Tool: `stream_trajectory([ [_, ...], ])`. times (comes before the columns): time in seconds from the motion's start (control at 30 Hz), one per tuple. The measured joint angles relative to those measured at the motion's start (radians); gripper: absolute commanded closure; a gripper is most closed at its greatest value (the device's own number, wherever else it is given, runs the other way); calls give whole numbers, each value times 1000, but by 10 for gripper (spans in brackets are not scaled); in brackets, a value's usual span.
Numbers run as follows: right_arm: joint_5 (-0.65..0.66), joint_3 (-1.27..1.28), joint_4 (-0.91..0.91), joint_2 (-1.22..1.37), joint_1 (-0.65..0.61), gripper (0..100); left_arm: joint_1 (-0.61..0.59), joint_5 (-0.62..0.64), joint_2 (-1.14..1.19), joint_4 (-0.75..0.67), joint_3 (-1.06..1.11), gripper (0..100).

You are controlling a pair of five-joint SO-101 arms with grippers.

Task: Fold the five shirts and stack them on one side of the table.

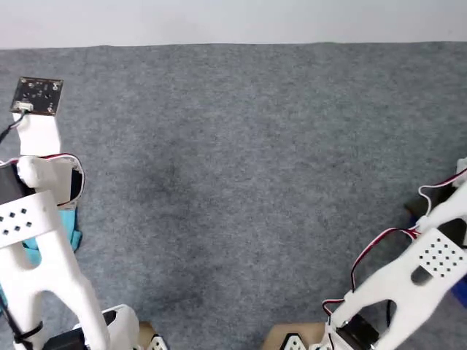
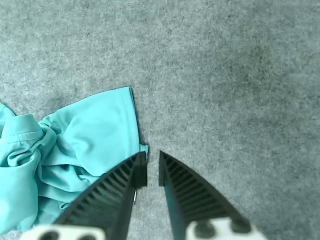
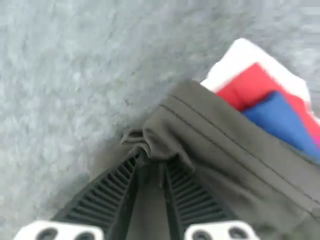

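Observation:
A crumpled teal shirt (image 2: 75, 145) lies on the grey felt table (image 2: 240, 75); a strip of the teal shirt (image 1: 71, 232) peeks out from under the left arm (image 1: 36, 240). My left gripper (image 2: 152, 167) hovers just beside its corner, fingers nearly together with nothing between them. My right gripper (image 3: 151, 160) is shut on a bunched edge of an olive shirt (image 3: 225, 150). That shirt lies over a red shirt (image 3: 245, 85), a blue shirt (image 3: 280, 120) and a white shirt (image 3: 240, 57), stacked at the table's right edge.
The wide middle and far part of the grey felt table (image 1: 241, 160) lies bare. The right arm (image 1: 430, 270) stands at the near right over the stack, of which a blue bit (image 1: 460, 292) shows. Red and white cables run along both arms.

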Motion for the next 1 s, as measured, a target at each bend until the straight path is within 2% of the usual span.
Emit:
stream_trajectory([
  [0.3, -34, -311, 273, -8, 0, 952, 0, 0, 0, 0, 0, 949],
  [0.67, -46, -359, 284, -163, -12, 952, 0, 0, 0, 0, 0, 949],
  [0.8, -80, -269, 284, -285, -58, 952, 0, 0, 0, 0, 0, 949],
  [1.0, -137, 118, 284, -577, -176, 952, 0, 0, 0, 0, 0, 949],
])
